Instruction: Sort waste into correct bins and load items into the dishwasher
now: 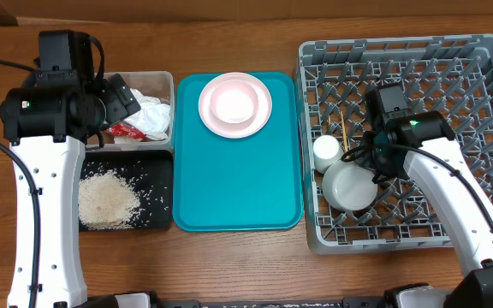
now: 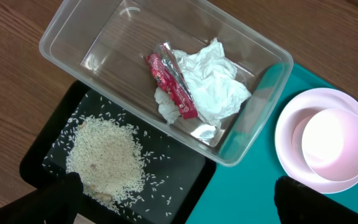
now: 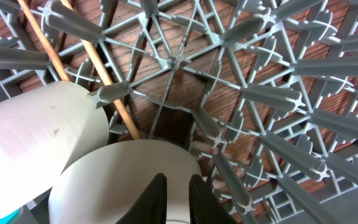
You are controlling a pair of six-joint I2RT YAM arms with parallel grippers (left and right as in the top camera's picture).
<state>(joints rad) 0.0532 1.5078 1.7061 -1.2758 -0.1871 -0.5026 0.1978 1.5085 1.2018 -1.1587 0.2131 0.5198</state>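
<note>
Hovering with the left gripper (image 2: 179, 180) above the near edge of the clear tub (image 2: 61, 43), jaws spread wide apart, gripping nothing. Lying inside that tub, toward its right end: crumpled tissue (image 2: 213, 81), with a red wrapper (image 2: 173, 87) resting on top of it. Sitting just beside the tub, on the side nearer the robot: a black tray (image 2: 42, 162), holding a heap of rice (image 2: 107, 158) toward its left, with loose grains scattered around the heap.

Resting on the far end of the teal tray (image 1: 238, 180) in the middle of the table (image 1: 229, 257): a pink plate (image 1: 264, 107) with a whitish bowl (image 1: 234, 103) standing in it.

Reaching into the grey dish rack (image 1: 478, 51) with the right gripper (image 3: 178, 199), fingers drawn nearly together and clamped on the rim of a second bowl (image 1: 349, 190) at the rack's left side. Touching that bowl on its far side: a small white cup (image 1: 327, 151). Slanting across the rack's grid just behind the cup: two wooden chopsticks (image 3: 104, 68), lying side by side.
</note>
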